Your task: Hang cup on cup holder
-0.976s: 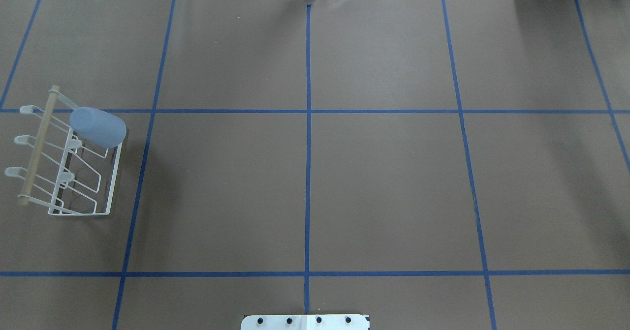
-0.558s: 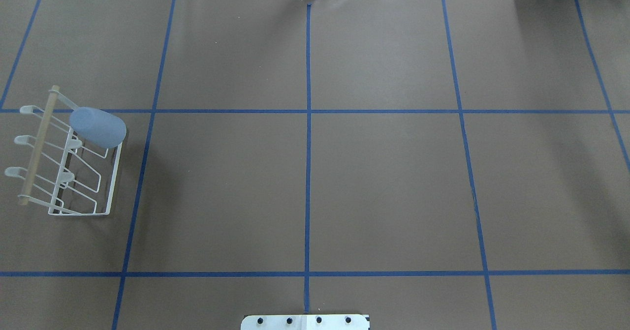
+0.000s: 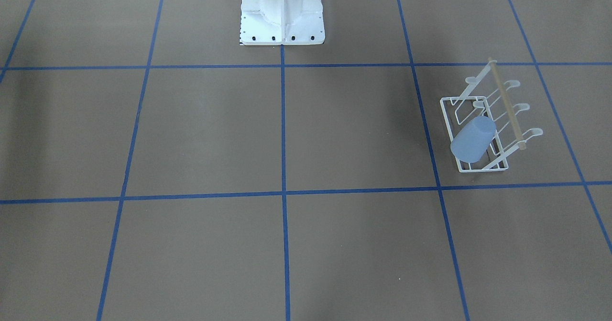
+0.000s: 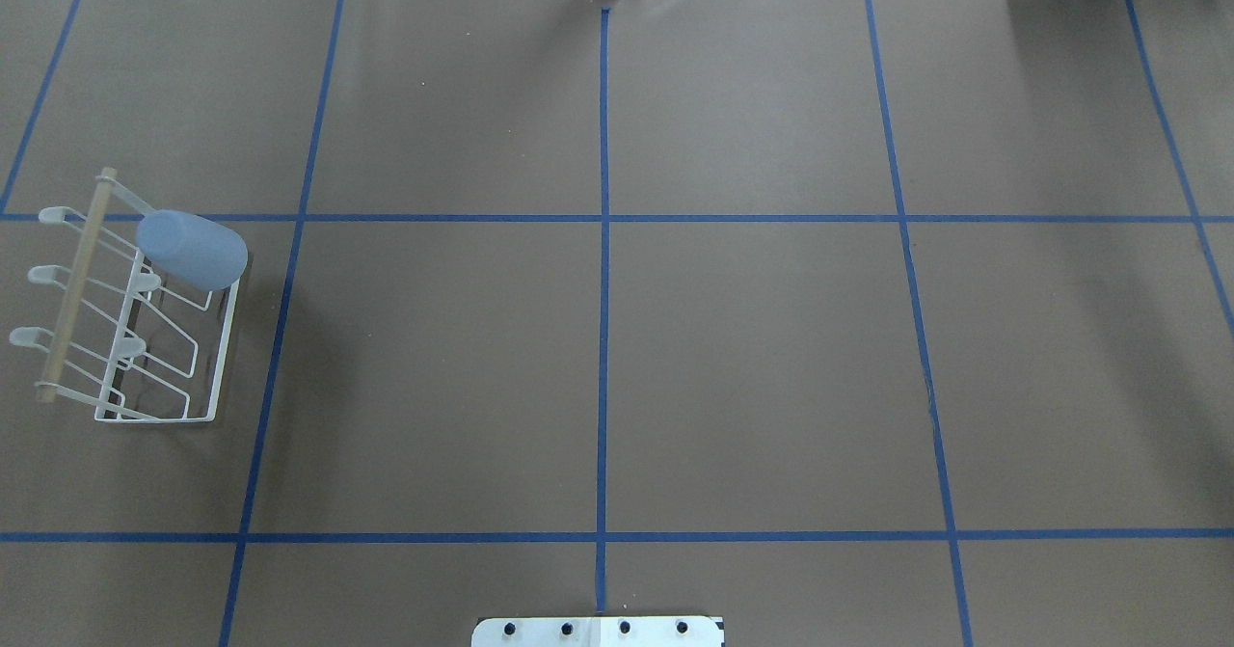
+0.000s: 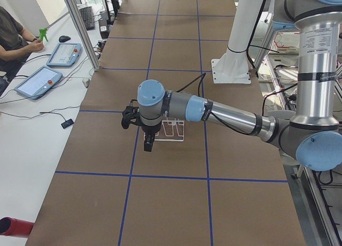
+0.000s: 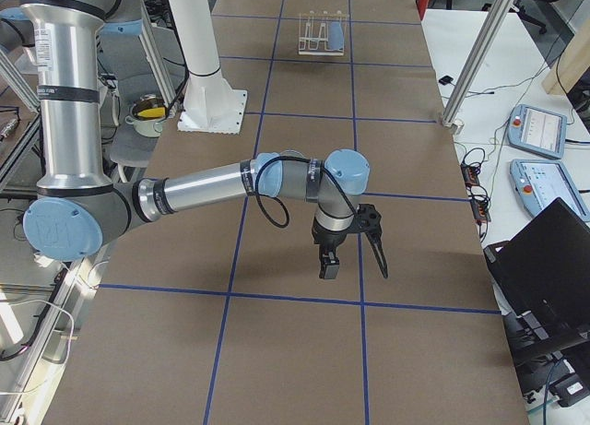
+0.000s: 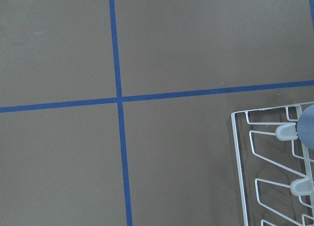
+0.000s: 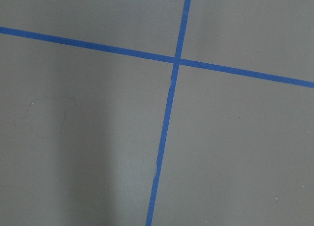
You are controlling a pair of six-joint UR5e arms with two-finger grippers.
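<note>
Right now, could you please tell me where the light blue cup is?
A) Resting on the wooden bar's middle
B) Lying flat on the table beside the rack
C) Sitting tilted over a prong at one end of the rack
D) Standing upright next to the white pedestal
C: the cup sits mouth-down and tilted over an end prong of the cup holder, off the table.

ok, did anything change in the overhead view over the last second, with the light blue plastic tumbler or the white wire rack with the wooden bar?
Nothing visibly changed. The light blue plastic tumbler sits tilted on the far end of the white wire rack, same spot and lean.
</note>
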